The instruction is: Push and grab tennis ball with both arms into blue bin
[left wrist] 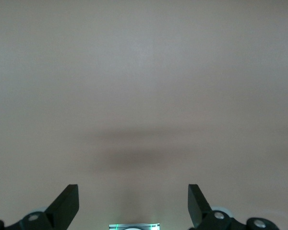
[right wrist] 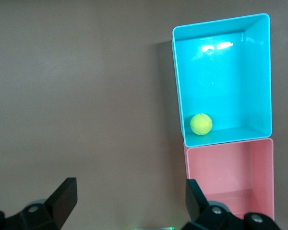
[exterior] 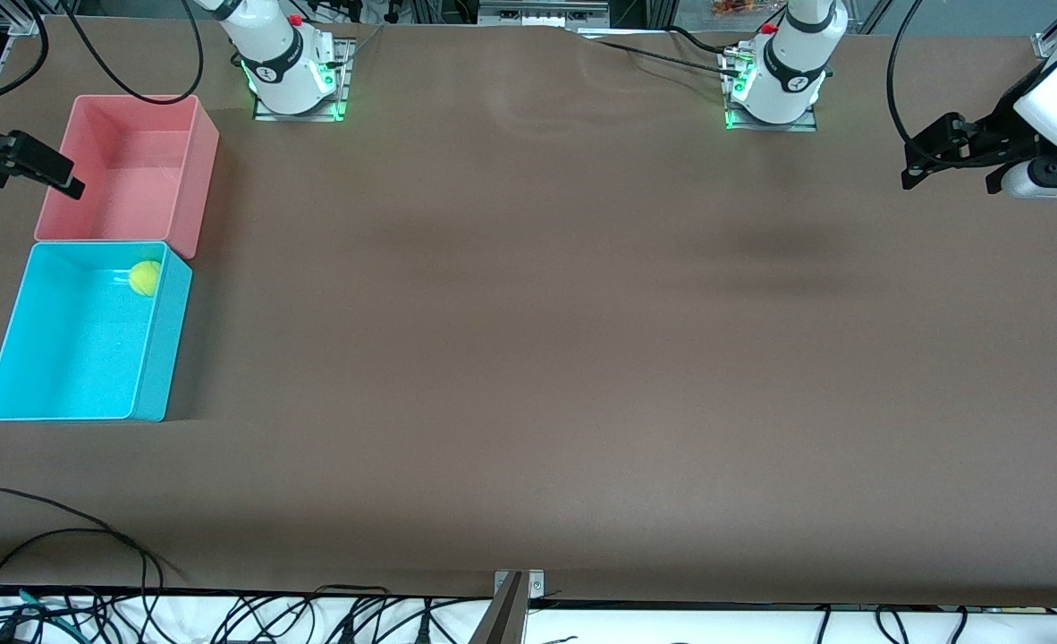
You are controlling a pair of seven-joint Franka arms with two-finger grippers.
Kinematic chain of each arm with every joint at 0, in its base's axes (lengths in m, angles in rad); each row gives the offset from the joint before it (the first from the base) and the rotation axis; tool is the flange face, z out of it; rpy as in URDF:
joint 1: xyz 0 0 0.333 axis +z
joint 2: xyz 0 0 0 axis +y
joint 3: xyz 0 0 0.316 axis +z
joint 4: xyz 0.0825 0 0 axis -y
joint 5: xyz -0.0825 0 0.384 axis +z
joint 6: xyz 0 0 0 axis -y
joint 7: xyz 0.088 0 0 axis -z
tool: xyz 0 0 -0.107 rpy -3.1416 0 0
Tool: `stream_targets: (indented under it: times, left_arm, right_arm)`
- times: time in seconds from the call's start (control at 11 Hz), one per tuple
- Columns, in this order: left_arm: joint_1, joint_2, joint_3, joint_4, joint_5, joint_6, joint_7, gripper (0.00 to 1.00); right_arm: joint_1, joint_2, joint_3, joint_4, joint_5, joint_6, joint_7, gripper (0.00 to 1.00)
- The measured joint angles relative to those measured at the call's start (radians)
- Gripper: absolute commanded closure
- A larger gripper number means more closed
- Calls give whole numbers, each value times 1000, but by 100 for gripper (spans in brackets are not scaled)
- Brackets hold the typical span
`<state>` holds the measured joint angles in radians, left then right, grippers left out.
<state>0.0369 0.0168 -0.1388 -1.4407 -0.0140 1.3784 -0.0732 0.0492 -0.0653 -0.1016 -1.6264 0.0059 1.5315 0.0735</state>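
Observation:
The yellow-green tennis ball (exterior: 144, 277) (right wrist: 201, 123) lies inside the blue bin (exterior: 164, 340) (right wrist: 177, 76), in the corner next to the pink bin. My right gripper (exterior: 56, 175) (right wrist: 131, 196) hangs open over the outer edge of the pink bin, with nothing between its fingers. My left gripper (exterior: 951, 177) (left wrist: 133, 201) is raised over bare table at the left arm's end, open and holding nothing. In the left wrist view brown tabletop and part of a metal arm base show below it.
A pink bin (exterior: 198, 170) (right wrist: 264, 158) of the same shape touches the blue bin, farther from the front camera, and holds nothing. Both bins stand at the right arm's end of the brown table (exterior: 528, 358). Cables (exterior: 63, 528) lie along the near edge.

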Motion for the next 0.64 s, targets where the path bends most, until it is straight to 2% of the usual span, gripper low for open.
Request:
stream_targets:
  times: [0.27,0.64]
  left_arm:
    - [0,0,0,0,0,-6,0,0]
    - [0,0,0,0,0,-7,0,0]
  right_arm:
    - [1,4,1,9,-2,-4,-33,0]
    - [1,56,2,84,-4,-62,-40,0]
